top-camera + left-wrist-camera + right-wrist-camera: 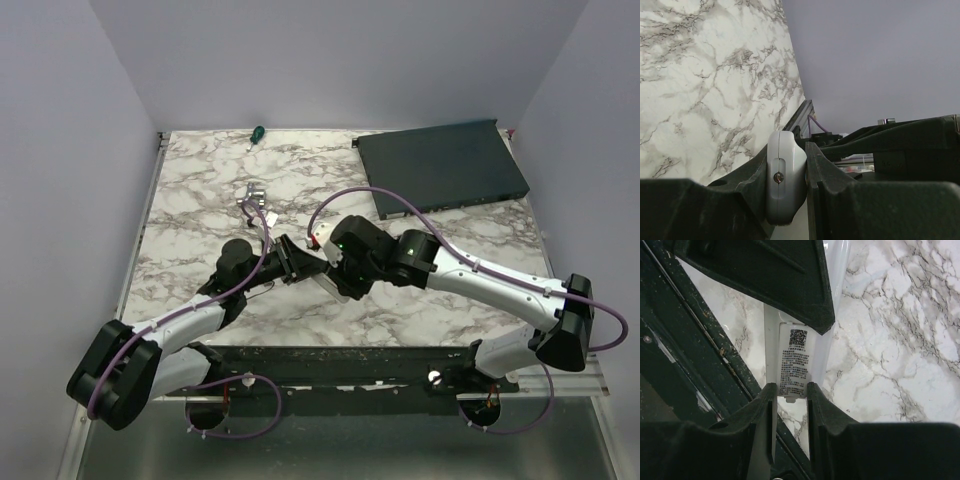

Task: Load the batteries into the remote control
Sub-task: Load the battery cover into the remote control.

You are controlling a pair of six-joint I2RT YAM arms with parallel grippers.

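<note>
White rounded plastic remote control [785,185] hangs over the veined marble table [200,200], gripped at both ends. The left gripper [789,155] is clamped tight on one end and the right gripper [791,386] pinches the other. Its back sticker [796,360] carries a square code and tiny print, too small to read. Both arms reach inward, wrists meeting mid-table.

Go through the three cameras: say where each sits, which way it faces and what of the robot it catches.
Top external: above and behind the bases, facing down at the marble table; the left arm and right arm meet mid-table.
Left wrist: on the left wrist, looking along the left tool, shut on the white remote control; table and wall beyond.
Right wrist: on the right wrist, looking down along the right tool, its fingers flanking the remote control's labelled side.
Shared: both wrist views show the remote control.
</note>
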